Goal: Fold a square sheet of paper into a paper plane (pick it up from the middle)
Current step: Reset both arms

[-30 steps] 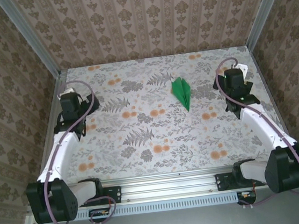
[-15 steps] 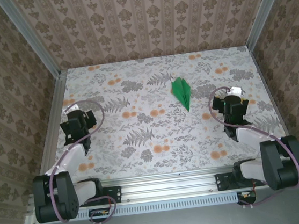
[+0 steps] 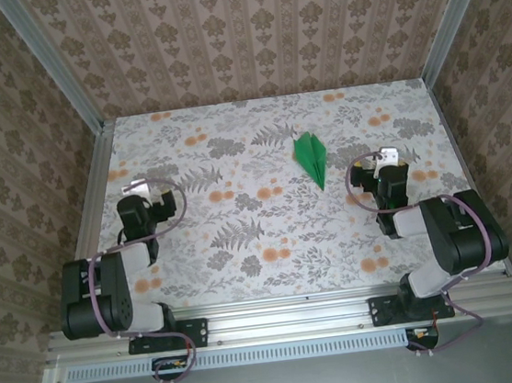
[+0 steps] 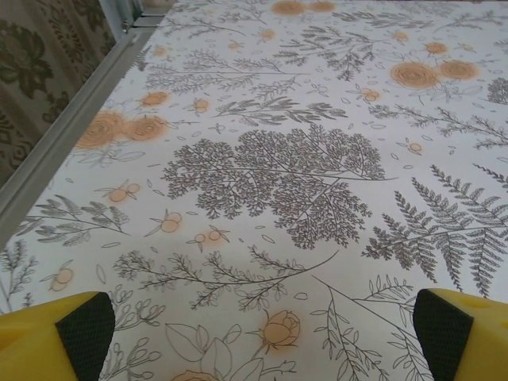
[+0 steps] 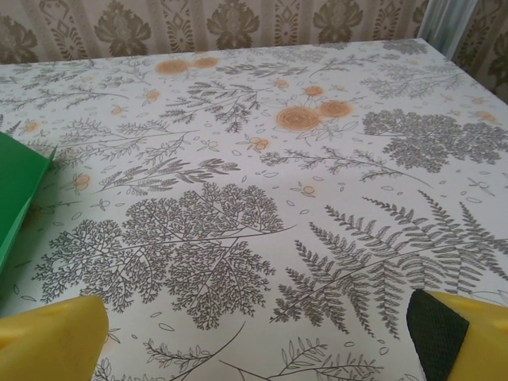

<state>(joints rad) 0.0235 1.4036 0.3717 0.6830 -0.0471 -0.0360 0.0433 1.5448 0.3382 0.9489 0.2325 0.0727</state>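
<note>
Across floral tabletop (image 3: 244, 248), saw paper plane (image 3: 312, 159) lying free, apparently finished; found left gripper (image 4: 262, 337) and right gripper (image 5: 255, 337) tucked near bases, fingers spread wide, empty, likely clearing it.

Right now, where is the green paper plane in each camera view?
Top external: paper plane right of centre, toward the far side, pointed end toward the near edge.
Right wrist: paper plane at the left border, mid-height, cut off by the frame.
Left wrist: floral tabletop beside the metal side rail.
Shared landmark: the floral tabletop's fern-and-orange-flower print.
</note>
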